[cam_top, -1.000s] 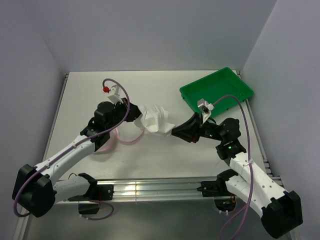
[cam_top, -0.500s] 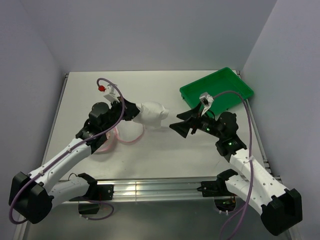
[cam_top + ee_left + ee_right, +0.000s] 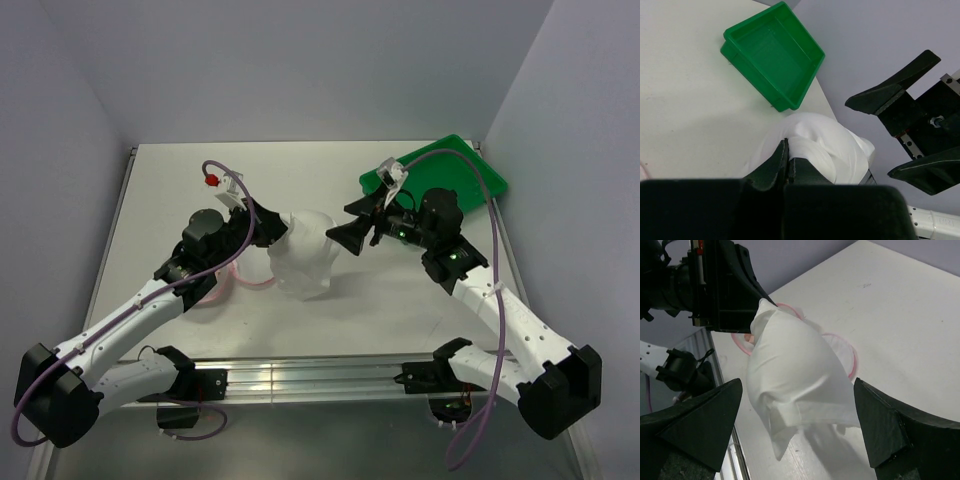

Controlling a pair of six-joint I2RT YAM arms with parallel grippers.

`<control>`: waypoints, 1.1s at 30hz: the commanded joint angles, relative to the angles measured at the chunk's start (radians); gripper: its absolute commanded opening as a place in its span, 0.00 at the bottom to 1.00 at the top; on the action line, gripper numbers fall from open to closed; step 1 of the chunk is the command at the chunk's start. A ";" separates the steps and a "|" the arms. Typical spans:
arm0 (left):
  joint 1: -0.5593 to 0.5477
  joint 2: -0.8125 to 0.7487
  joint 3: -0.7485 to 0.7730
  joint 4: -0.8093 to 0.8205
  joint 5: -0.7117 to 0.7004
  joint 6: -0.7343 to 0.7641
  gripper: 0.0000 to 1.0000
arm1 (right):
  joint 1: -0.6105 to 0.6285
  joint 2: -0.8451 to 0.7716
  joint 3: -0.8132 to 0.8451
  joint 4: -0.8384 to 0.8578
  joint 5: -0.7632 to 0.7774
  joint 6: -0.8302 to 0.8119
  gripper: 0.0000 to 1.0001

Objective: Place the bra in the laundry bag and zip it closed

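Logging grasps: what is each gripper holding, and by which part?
Left gripper pinches the bra by one upper edge, so it hangs; right gripper is open, empty.

Your white table (image 3: pixel 180 180) carries two things. With the arm bases at 6 o'clock, the green tray (image 3: pixel 455 175) sits at about 2 o'clock, in the far right corner, set at an angle to the table edges. The laundry bag (image 3: pixel 255 284) lies slack on the surface at about 8 o'clock from centre, its pink rim showing, well apart from the tray.
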 commanded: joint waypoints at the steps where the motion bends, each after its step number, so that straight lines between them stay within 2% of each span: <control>1: -0.005 -0.030 0.026 0.045 0.012 0.012 0.00 | 0.022 0.075 0.048 -0.056 -0.085 -0.064 1.00; 7: -0.015 -0.019 0.038 0.039 0.020 0.015 0.00 | 0.076 0.148 0.059 -0.080 -0.181 -0.082 1.00; 12: -0.018 -0.031 0.043 0.016 0.000 0.025 0.00 | 0.076 0.149 0.048 -0.041 -0.198 -0.047 1.00; 16: -0.019 -0.031 0.047 0.014 0.004 0.016 0.00 | 0.097 0.209 0.071 -0.027 -0.204 -0.013 1.00; 23: -0.039 -0.048 0.054 -0.021 -0.043 0.028 0.00 | 0.148 0.214 0.138 -0.134 -0.037 -0.058 1.00; 29: -0.067 -0.039 0.052 -0.065 -0.106 0.058 0.00 | 0.235 0.230 0.236 -0.353 0.175 -0.170 1.00; 33: -0.068 -0.044 0.058 -0.059 -0.092 0.052 0.00 | 0.260 0.252 0.230 -0.343 0.203 -0.173 1.00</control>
